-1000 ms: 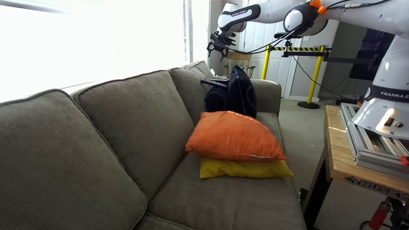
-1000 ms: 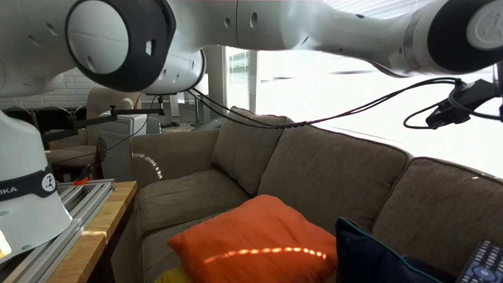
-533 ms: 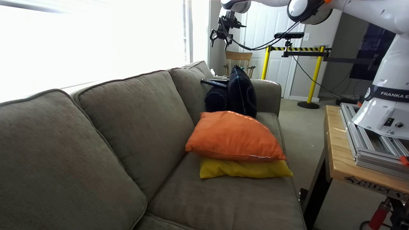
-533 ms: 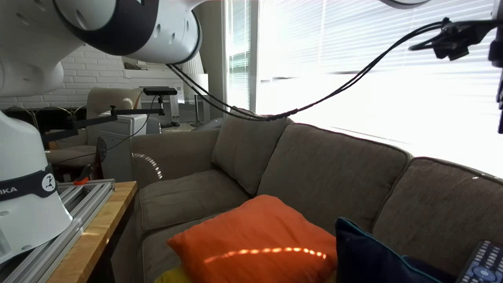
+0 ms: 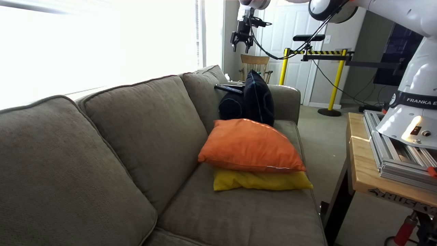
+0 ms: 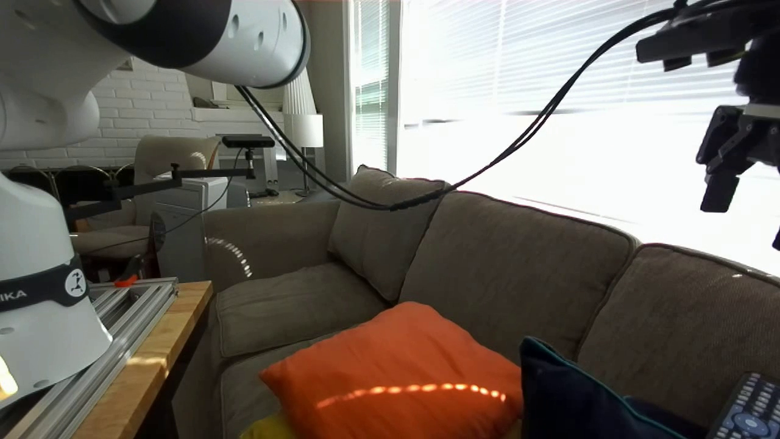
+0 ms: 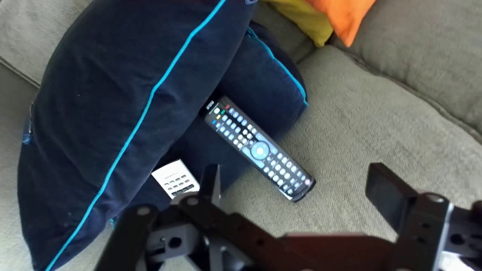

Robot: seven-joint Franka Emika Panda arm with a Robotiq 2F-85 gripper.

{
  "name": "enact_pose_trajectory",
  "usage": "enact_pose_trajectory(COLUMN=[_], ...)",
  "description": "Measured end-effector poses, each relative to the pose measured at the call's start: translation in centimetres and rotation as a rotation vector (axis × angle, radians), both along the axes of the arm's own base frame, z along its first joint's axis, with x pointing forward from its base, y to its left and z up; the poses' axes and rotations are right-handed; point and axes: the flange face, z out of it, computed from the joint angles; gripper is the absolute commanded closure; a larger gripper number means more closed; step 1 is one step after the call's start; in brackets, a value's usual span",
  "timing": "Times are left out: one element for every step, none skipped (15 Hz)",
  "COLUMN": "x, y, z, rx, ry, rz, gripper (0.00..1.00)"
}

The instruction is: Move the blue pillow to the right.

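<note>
The blue pillow is dark navy with light-blue piping and stands on edge near the sofa's far armrest. In the wrist view the blue pillow fills the upper left, and in an exterior view only a corner of the blue pillow shows at the bottom. High above and apart from it, my gripper points down. My gripper is open, with nothing between its fingers; the gripper is partly cut off at the right edge of an exterior view.
A second, rounder navy cushion lies against the pillow, bearing a black remote and a white remote. The orange pillow rests on the yellow pillow nearby. Sofa backrest and armrest bound the seat.
My gripper has swung from a slanted pose to pointing down, shifting slightly right in an exterior view and coming further into the opposite exterior view. The pillows and remotes have not moved.
</note>
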Motion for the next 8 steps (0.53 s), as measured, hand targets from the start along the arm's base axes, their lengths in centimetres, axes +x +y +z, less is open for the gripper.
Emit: enact_pose_trajectory(x=[-0.2, -0.4, -0.5, -0.7, -0.8, -0.9, -0.9, -0.9], y=[0.2, 0.4, 0.6, 0.8, 1.0, 1.1, 1.2, 1.3], z=[-0.5, -0.9, -1.3, -1.6, -1.8, -1.9, -1.9, -1.9], rx=[0.009, 0.018, 0.028, 0.036, 0.043, 0.046, 0.048, 0.048], ry=[0.023, 0.044, 0.063, 0.078, 0.089, 0.093, 0.095, 0.095], rz=[0.051, 0.103, 0.155, 0.206, 0.255, 0.296, 0.331, 0.336], gripper=[0.0, 0.0, 0.0, 0.0, 0.0, 0.0, 0.0, 0.0])
